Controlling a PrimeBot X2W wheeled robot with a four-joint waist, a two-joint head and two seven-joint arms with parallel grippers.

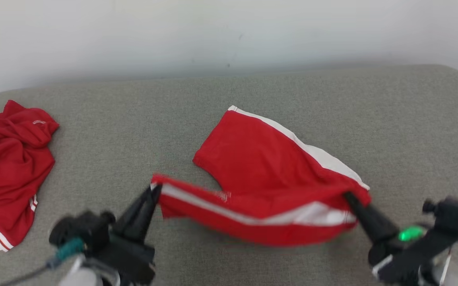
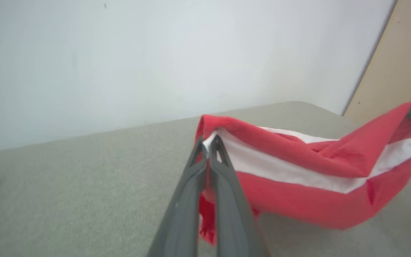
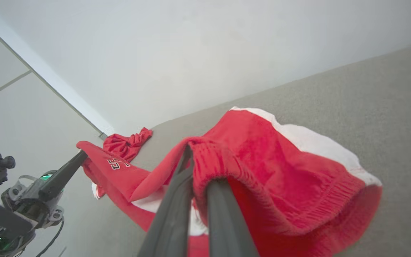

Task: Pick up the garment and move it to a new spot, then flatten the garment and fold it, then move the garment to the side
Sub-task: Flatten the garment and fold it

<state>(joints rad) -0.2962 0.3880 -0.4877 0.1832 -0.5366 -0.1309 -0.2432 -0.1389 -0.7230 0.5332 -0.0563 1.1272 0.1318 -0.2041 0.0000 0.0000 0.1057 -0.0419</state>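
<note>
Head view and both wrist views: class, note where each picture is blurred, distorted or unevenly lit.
Head view: motion blur smears the raised edge of the shorts and the left gripper; flat light, faint shadows. Left wrist view: soft throughout. Right wrist view: wide-angle tilt slants the grey surface; the waistband looks fairly sharp.

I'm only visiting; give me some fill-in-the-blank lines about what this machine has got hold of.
The left gripper and right gripper are both shut on the ____ shorts.
The stripes on them are ____.
A crumpled garment lies on the robot's ____ side.
Missing: red; white; left.
</note>
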